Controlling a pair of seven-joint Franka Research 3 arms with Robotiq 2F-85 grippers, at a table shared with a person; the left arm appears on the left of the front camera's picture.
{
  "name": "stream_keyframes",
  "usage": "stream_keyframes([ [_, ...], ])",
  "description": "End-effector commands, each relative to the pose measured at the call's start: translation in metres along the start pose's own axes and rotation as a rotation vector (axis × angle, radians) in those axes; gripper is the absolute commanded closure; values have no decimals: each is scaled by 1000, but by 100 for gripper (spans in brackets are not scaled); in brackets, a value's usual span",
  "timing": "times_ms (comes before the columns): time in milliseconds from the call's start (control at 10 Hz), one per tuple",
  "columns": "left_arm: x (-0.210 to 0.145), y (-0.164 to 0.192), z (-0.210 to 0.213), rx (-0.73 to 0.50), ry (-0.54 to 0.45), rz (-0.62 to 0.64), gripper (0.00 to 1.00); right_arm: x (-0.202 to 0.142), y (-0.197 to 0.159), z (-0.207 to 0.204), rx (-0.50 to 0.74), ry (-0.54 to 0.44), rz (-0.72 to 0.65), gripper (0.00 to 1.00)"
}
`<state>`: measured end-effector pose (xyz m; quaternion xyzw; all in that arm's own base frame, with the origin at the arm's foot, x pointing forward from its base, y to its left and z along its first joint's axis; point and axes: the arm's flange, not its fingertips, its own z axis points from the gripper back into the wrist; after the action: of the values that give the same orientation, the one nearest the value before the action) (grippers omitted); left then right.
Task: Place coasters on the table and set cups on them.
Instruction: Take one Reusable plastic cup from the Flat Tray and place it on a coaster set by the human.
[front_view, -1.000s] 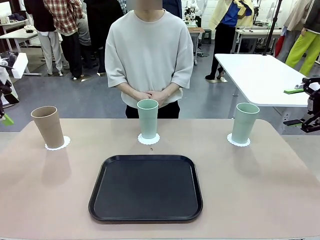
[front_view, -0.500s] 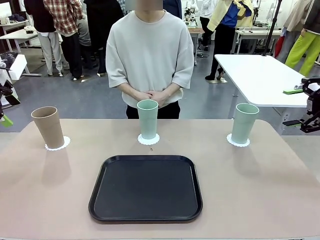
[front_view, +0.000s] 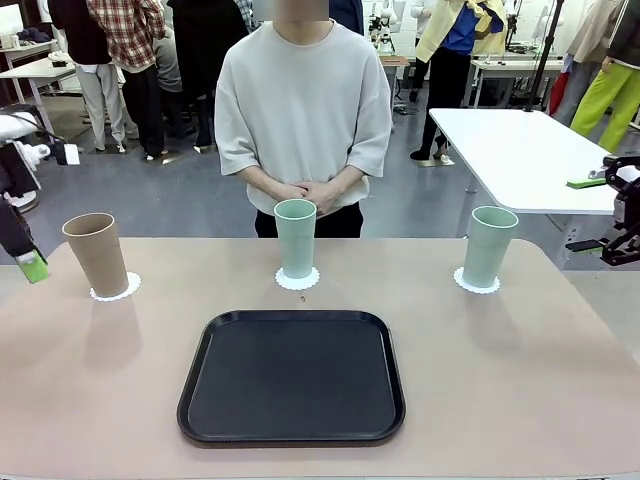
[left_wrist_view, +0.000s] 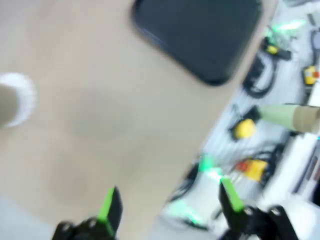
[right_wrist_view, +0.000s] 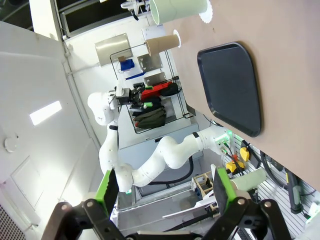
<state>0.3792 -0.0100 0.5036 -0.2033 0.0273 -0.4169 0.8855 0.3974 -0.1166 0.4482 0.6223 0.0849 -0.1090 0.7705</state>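
Observation:
Three cups stand on white lacy coasters along the far side of the beige table (front_view: 520, 400): a tan cup (front_view: 95, 253) on the left coaster (front_view: 116, 289), a mint cup (front_view: 296, 237) on the middle coaster (front_view: 298, 280), and a mint cup (front_view: 490, 245) on the right coaster (front_view: 477, 283). My left gripper (front_view: 28, 262) is at the left edge beside the tan cup, open; its blurred wrist view has its gripper (left_wrist_view: 170, 205) over bare table, with a coaster (left_wrist_view: 20, 97) at the left. My right gripper (front_view: 588, 213) hangs open off the table's right end, and its wrist view also has it open (right_wrist_view: 165, 187).
A black tray (front_view: 292, 375) lies bare at the table's near middle. A person stands behind the middle cup with clasped hands (front_view: 305, 192). A white table (front_view: 520, 150) stands at the back right. The right wrist view takes in the tray (right_wrist_view: 232, 85) and my left arm (right_wrist_view: 150, 160).
My left gripper has come in from the left edge, moving right and down toward the tan cup. The right gripper, cups and coasters have not moved.

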Motion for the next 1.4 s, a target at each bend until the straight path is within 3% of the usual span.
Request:
stream_keyframes([
  [0, -16, 5, 27, -554, -454, 310, 0, 0, 1, 0, 23, -1, 3, 0],
  [200, -39, 43, 15, -735, -749, 311, 0, 0, 1, 0, 23, -1, 3, 0],
  [400, -59, 84, -13, -753, -890, 374, 0, 0, 1, 0, 23, -1, 3, 0],
  [600, -93, 112, 4, -734, -999, 381, 0, 0, 1, 0, 23, -1, 3, 0],
  [800, -127, 130, 25, -744, -1010, 380, 0, 0, 1, 0, 23, -1, 3, 0],
  [1200, -161, 140, 57, -696, -736, 389, 0, 0, 1, 0, 23, -1, 3, 0],
  [1300, -168, 142, 61, -676, -720, 396, 0, 0, 1, 0, 23, -1, 3, 0],
])
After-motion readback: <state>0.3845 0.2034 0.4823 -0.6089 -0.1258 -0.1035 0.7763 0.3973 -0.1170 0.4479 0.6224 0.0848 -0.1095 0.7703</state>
